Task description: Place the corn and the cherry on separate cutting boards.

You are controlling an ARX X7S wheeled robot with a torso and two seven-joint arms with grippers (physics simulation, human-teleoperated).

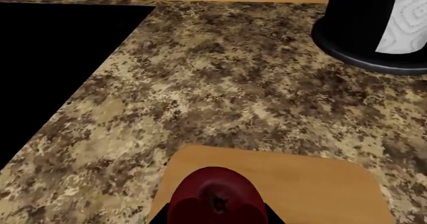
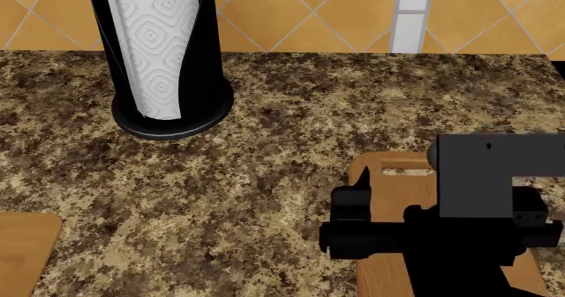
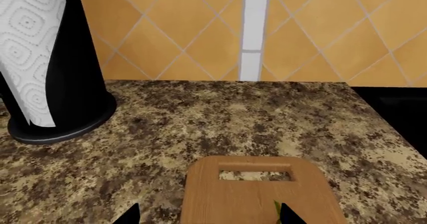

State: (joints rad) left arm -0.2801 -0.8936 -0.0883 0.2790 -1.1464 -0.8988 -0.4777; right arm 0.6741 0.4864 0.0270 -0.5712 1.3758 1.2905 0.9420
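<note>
The dark-red cherry (image 1: 212,196) sits between the dark fingers of my left gripper (image 1: 213,220), which is shut on it just over the small plain cutting board (image 1: 313,181). That board's corner also shows in the head view (image 2: 22,247). My right gripper (image 3: 210,218) is open over the larger cutting board with the slot handle (image 3: 253,194), its fingertips wide apart. Only a green sliver of the corn's husk (image 3: 276,209) shows beside one fingertip; the rest of the corn is out of view. In the head view my right arm (image 2: 424,234) covers much of that board (image 2: 388,184).
A black paper towel holder with a white roll (image 2: 159,59) stands at the back of the speckled granite counter (image 2: 282,138). An orange tiled wall (image 3: 200,29) rises behind it. A black recessed area (image 1: 47,54) borders the counter.
</note>
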